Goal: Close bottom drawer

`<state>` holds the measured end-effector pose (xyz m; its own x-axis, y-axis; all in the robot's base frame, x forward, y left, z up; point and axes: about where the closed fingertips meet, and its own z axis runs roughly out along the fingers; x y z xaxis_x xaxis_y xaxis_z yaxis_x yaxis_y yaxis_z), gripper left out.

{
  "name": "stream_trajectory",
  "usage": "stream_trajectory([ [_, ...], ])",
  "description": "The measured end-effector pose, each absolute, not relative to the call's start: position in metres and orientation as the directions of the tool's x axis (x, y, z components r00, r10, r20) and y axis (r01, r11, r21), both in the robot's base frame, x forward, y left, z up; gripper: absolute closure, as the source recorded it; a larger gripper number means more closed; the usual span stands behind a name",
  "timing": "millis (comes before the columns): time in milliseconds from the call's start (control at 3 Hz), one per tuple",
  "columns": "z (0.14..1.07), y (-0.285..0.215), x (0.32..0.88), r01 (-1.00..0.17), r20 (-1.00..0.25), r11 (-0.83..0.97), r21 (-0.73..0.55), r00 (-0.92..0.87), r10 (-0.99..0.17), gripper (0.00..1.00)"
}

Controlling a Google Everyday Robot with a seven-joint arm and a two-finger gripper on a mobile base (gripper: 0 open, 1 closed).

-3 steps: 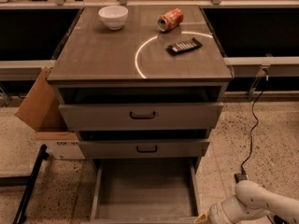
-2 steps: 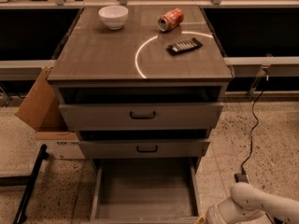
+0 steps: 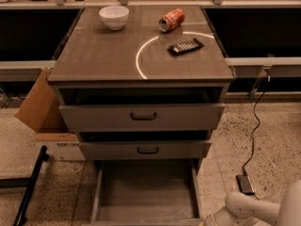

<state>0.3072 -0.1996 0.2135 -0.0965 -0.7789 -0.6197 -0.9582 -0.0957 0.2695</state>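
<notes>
Claw [image 3: 214,219] sits low at the near right edge of view, just beside the front corner of the bottom drawer [image 3: 146,192]; I cannot tell whether it is spread or pressed together. That drawer stands far out toward me, so I judge the claw is placed to push its front inward. Farther back, the middle drawer [image 3: 147,149] and top drawer [image 3: 143,116] are slightly ajar. On the tabletop [image 3: 103,55] lie a dark snack bar, a tipped can [image 3: 171,20] and a white bowl [image 3: 114,16].

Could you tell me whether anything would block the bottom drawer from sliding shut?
Nothing visible does. The bottom drawer is pulled far out with nothing showing inside it, and its path under the middle drawer looks free. The gripper is by the drawer's front right corner, at the picture's lower edge.
</notes>
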Motion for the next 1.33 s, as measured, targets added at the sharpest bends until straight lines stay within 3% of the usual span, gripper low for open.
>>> stream_trajectory([
  [1333, 0.168, -0.199, 0.343, -0.982, -0.646, 0.019, 0.19, -0.139, -0.751, 1.0],
])
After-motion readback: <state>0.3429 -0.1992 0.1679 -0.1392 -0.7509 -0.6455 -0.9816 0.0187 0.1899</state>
